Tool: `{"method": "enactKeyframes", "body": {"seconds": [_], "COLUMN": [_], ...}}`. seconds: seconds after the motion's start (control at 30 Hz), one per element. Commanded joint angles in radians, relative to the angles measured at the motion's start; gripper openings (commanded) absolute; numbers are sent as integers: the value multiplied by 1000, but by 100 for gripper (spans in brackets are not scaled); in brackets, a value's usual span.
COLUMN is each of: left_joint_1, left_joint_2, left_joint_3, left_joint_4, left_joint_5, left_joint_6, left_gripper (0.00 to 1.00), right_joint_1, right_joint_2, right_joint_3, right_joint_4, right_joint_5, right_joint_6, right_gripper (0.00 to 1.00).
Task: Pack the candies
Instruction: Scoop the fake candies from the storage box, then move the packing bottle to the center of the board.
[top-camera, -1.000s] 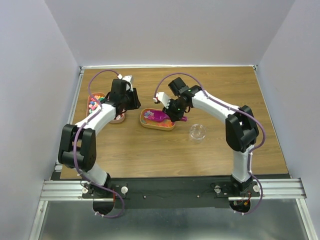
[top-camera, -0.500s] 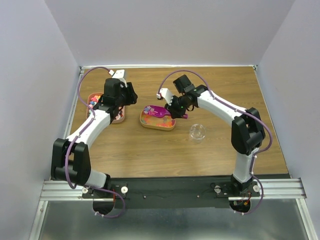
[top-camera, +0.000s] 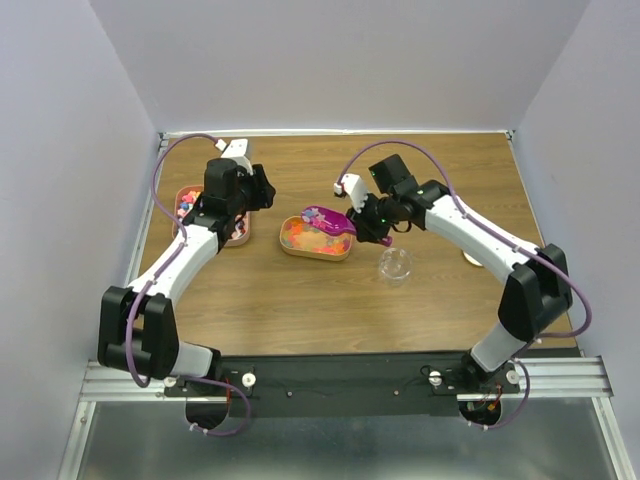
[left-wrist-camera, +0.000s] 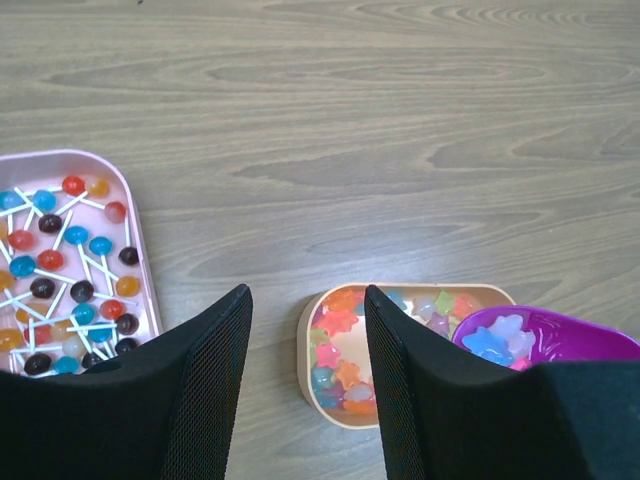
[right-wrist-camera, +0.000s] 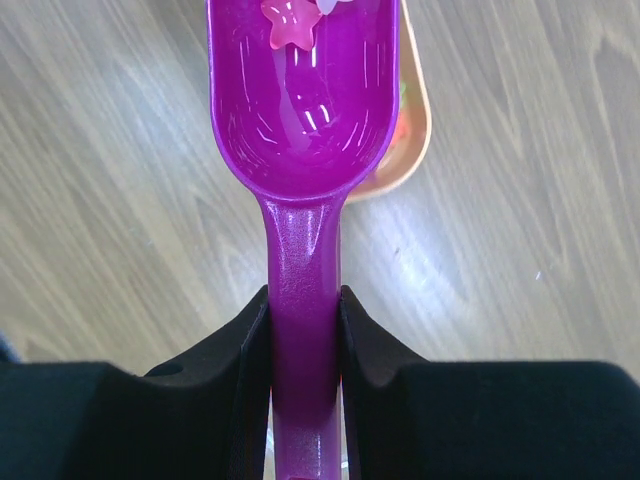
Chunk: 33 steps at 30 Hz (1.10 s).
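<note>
Spreading across the whole top view, the wooden table (top-camera: 300, 300) carries everything else. The left arm (top-camera: 190, 250) reaches up the left side toward the far left. The left gripper (left-wrist-camera: 305, 295) hangs over bare wood between the two trays, its fingers apart with nothing between them. The right arm (top-camera: 470, 225) stretches from the near right toward the middle. The right gripper (right-wrist-camera: 303, 310) is clamped on the handle of the magenta scoop (right-wrist-camera: 300, 120), one finger on each side of it.

The pink tray (left-wrist-camera: 140, 250) lies at the far left and is filled with lollipops (left-wrist-camera: 60, 260) on white sticks. The peach tray (top-camera: 300, 247) lies to its right, apart from it, near the table's middle. The scoop's bowl sits over the right end of the peach tray. A small clear cup (top-camera: 396, 265) stands on the wood just to the near right of that tray.

The candies (left-wrist-camera: 340, 350) are small star-shaped sweets in pink, orange, blue and green. Most of them lie in the peach tray. A few sit in the scoop's bowl: blue, white and pink.
</note>
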Motion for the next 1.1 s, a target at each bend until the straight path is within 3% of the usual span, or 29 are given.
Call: {"method": "enactKeyframes", "body": {"seconds": [0.0,0.47,0.73,0.9,1.07], "left_joint_1": [-22,-189,-359,-526,-643], "left_joint_2": [-38,-62,0,97,289], "left_joint_3": [-17,-40,-30,60,270], "left_joint_4": [40,58,44,12,-164], "left_joint_5": [35,27,22,-14,-68], "left_joint_6": [36,114,108,25,-18], "left_gripper": [57,58,60,59,59], "right_joint_1": [-5,-20,-149,-217,-260], "right_joint_2": [-105,-301,-330,-332,-323], "right_joint_3": [-82,-232,-277,-304,-329], "right_joint_4": [15,23,79,167,234], "right_joint_5": [60,348,352,382,402], "right_joint_6": [135,402,396,390,390], "right_gripper": [1,1,1,1,1]}}
